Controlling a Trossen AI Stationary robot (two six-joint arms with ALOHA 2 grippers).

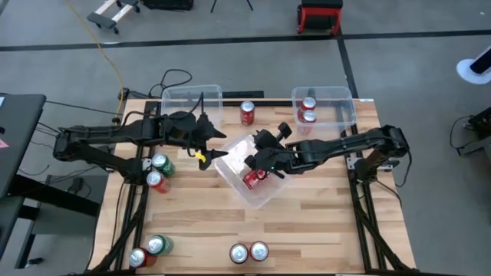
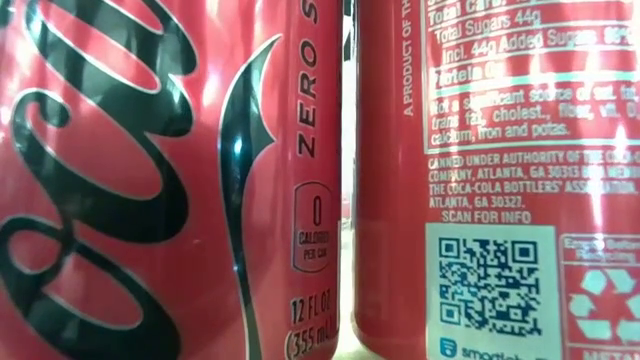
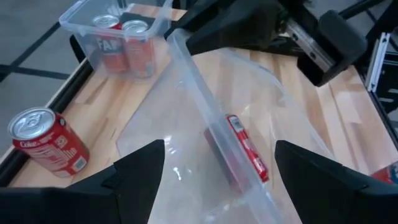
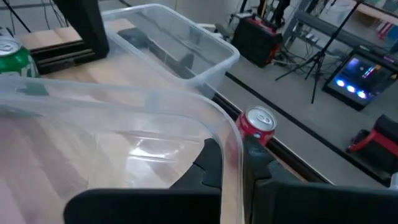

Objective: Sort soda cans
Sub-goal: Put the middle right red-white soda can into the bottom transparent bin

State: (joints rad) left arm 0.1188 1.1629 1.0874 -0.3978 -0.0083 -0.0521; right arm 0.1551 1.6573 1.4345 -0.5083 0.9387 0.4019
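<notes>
Pinching the rim of the middle bin (image 1: 249,170), the right fingers (image 4: 231,163) are clenched on its clear wall, holding it tilted near counter (image 1: 322,222) centre. One red can (image 1: 252,179) lies inside it. The left fingers (image 3: 217,168) are spread, grasping nothing, poised just beside the same bin's other side. Step, as I judge it: repositioning or steadying this bin, not picking cans yet. Two red cans (image 1: 308,110) sit in the back-right bin (image 1: 341,96); back-left bin (image 1: 192,96) looks empty. Loose cans: one at the back (image 1: 247,113), green and red by the left edge (image 1: 159,172), more along the front (image 1: 248,251). Next likely: left fingers grip the bin, then the right let go.
</notes>
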